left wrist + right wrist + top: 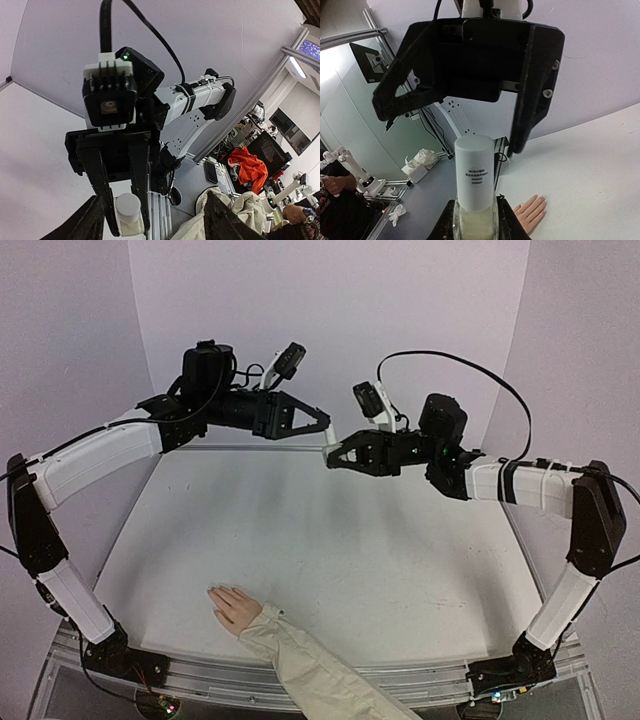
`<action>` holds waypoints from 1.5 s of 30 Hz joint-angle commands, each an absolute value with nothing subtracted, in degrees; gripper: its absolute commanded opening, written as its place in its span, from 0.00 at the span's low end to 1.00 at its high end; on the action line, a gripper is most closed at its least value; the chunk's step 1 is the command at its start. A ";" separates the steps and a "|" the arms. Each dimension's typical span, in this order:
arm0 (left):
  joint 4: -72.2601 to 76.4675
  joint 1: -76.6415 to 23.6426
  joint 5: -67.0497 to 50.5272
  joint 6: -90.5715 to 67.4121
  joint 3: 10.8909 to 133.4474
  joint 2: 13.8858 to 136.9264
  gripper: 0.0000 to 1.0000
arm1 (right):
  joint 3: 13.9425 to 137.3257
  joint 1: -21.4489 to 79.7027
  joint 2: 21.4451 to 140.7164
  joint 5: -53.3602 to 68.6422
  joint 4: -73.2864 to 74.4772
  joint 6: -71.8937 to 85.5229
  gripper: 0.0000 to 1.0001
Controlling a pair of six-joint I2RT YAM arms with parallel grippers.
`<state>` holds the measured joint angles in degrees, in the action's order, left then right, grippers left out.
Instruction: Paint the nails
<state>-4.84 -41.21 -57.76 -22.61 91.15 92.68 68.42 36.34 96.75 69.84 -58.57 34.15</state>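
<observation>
Your right gripper (338, 456) is clamped on the bottle (474, 172). Its fingers (449, 222) squeeze the clear lower body, and the white cap (474, 146) sticks out toward the other arm. Your left gripper (325, 428) is spread wide and faces the cap head-on. In the right wrist view its fingers (521, 131) reach down just beside the cap without touching it. Both grippers meet high over the far side of the bench (400, 550).

The hand (236, 606) lies flat near the front edge of the bench, between the two arm bases and well apart from both grippers. Its fingers point away to the left. The cream sleeve (310, 672) trails off the front edge. The nails (541, 199) sit at the fingertips, pale pink in the right wrist view.
</observation>
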 commanded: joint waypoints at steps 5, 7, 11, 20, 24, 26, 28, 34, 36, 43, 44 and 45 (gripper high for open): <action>-6.79 -42.76 -54.63 -20.59 94.32 93.50 0.49 | 70.07 37.07 95.03 69.43 -63.76 33.82 0.00; -9.05 -43.03 -52.88 -18.85 94.58 93.13 0.43 | 70.09 37.08 95.15 69.03 -63.72 33.70 0.00; -14.58 -43.67 -49.57 -15.25 96.10 92.72 0.31 | 70.05 37.01 95.17 67.92 -63.59 33.25 0.00; -16.17 -43.81 -43.52 -14.68 95.39 91.25 0.04 | 71.08 37.36 94.34 56.24 -51.01 22.46 0.00; -21.24 -45.00 -28.82 -14.41 95.81 90.91 0.00 | 69.95 44.63 89.45 7.13 -39.86 10.39 0.00; -25.80 -46.01 -16.88 -15.39 97.02 91.51 0.00 | 68.13 53.31 89.53 -35.71 -44.01 4.74 0.00; -27.93 -46.06 -9.92 -18.65 97.35 92.36 0.00 | 65.10 56.61 91.73 -55.17 -56.49 -4.58 0.00; -30.44 -46.06 -6.61 -20.95 99.22 93.42 0.15 | 68.78 57.15 94.89 -39.74 -58.81 -8.63 0.00; -30.43 -45.92 -7.81 -19.68 99.33 92.62 0.28 | 69.43 56.81 94.56 -30.83 -56.69 -8.44 0.00; -20.54 -42.64 -20.10 -18.30 91.37 84.57 0.72 | 69.98 47.73 90.76 16.15 -43.58 -0.81 0.00; -17.45 -41.55 -23.17 -20.57 89.37 83.39 0.74 | 69.63 46.77 90.03 23.79 -43.30 0.48 0.00; -13.52 -40.43 -27.46 -22.63 86.90 82.30 0.76 | 69.40 45.57 89.54 30.02 -43.17 2.50 0.00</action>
